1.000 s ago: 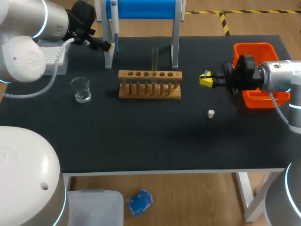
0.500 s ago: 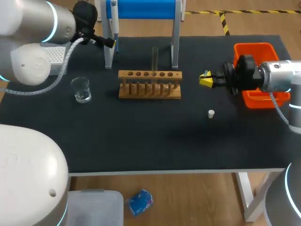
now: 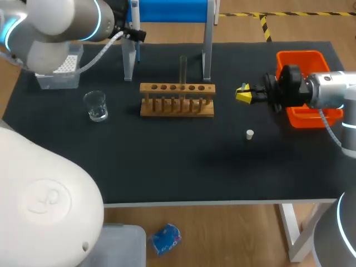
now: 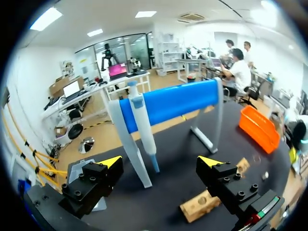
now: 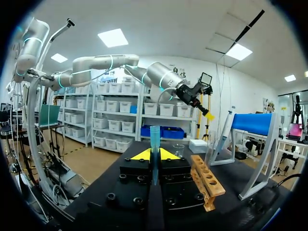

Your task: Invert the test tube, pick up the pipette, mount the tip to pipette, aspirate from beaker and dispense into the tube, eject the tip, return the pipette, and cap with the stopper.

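Left wrist view: left gripper [image 4: 160,163] spread wide, nothing between the fingers. The pipette [image 4: 142,126] hangs ahead of it on the blue-barred stand [image 4: 178,102] at the far left of the table, off-centre in the gap and not yet touched. We judge the step in hand to be the pick-up of the pipette.

To do it well:
- Centre the pipette body between the fingers before closing; as it stands, one finger would meet it first and swing it.
- Mind the stand's white leg just beside the pipette, and keep that finger clear of it.
- Grip the body below the blue collar, then lift it off the bar before drawing back.

Right wrist view: right gripper [image 5: 154,155] is closed on a small blue tip [image 5: 154,137] held upright between its yellow ends. It hangs right of the rack [image 3: 177,100], near the orange bin [image 3: 300,58].

Test tube [image 3: 182,68] stands upright in the rack. Beaker [image 3: 96,105] sits near left, stopper [image 3: 250,134] near right, tip box [image 3: 55,69] far left.

Hard to make out:
- In the head view the left fingers are lost against the stand, and the pipette's upper part is cut off.
- How the pipette hooks onto the bar is not visible.
- We cannot tell the beaker's liquid level, nor which end of the tube is open.
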`<state>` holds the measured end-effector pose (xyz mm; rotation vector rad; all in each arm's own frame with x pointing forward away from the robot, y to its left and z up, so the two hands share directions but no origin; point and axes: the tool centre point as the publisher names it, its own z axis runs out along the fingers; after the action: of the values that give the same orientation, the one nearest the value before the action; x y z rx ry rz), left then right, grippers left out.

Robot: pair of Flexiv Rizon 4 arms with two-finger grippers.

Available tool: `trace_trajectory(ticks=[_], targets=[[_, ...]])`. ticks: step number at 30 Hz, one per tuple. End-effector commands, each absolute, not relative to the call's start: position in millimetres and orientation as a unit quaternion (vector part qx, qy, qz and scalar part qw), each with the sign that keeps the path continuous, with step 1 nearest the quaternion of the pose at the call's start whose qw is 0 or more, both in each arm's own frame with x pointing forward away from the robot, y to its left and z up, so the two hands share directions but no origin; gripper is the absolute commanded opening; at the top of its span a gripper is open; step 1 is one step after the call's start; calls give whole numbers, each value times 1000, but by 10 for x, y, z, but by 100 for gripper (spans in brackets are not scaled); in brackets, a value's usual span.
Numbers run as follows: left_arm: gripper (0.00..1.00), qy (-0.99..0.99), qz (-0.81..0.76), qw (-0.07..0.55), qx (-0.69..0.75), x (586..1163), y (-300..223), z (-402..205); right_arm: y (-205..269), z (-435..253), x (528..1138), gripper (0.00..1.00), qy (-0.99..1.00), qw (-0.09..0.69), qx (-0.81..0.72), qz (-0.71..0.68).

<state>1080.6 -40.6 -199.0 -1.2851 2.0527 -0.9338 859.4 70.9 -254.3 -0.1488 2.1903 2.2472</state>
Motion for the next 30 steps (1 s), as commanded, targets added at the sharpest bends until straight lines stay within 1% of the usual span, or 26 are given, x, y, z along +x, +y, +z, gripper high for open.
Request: trace_trajectory(ticks=[1, 11, 30], targets=[[100, 728, -325, 323, -510, 10953, -456, -2058, 705, -2548, 8593, 0, 697, 0, -48, 715], [100, 669, -325, 367, -558, 11178, -505, -1994, 705, -2548, 8593, 0, 697, 0, -48, 715], [100, 637, -332, 372, -587, 11388, -742, -2009, 705, -2548, 8593, 0, 697, 0, -48, 715]])
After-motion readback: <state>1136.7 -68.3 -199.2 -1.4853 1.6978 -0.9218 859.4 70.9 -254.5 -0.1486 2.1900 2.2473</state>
